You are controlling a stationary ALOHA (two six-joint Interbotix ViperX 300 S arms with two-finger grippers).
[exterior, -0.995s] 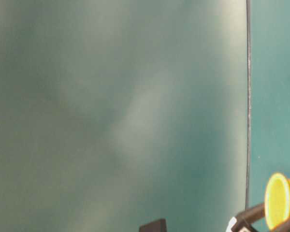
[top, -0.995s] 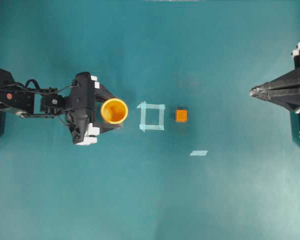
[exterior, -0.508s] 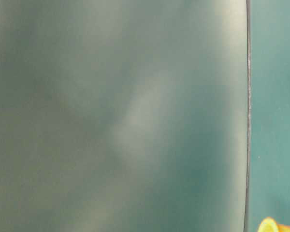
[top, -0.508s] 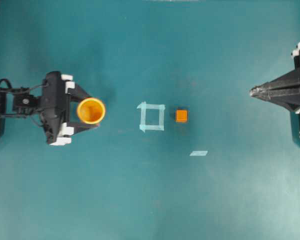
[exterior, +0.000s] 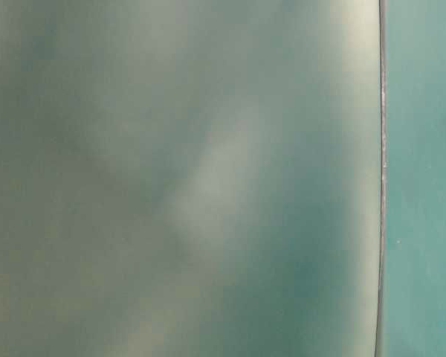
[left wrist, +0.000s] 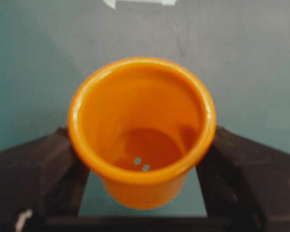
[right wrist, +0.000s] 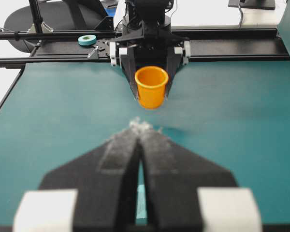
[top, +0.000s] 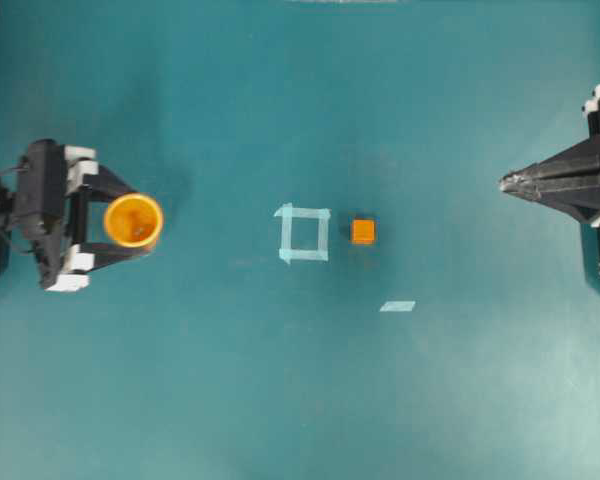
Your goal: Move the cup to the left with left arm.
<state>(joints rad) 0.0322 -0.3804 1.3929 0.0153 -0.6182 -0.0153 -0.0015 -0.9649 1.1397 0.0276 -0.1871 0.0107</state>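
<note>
Writing is nowhere to be read on the cup [top: 133, 220], the cube [top: 363, 231] or my arms, so far as these soft views let me judge. My left pincer [top: 140, 221] grips the cup, one finger pressed on each side of its wall, at the far left of the teal counter [top: 300, 400] and well apart from the square of pale tape [top: 303, 233]. The small orange cube sits just beside that square on its right, and a loose strip of tape [top: 397, 306] lies below the cube. My right pincer [top: 505, 183] is closed, its tips together, at the counter's right edge. The left wrist view looks down into the cup [left wrist: 141, 128], where two tiny pale spots show on the floor, and my fingers [left wrist: 36, 174] flank it. The right wrist view alone shows the cup [right wrist: 151, 86] from the side, upright, with the left arm [right wrist: 146, 21] behind it and a roll of tape [right wrist: 87, 39] on the black frame. The table-level view is a greenish blur, probably just the counter.
</note>
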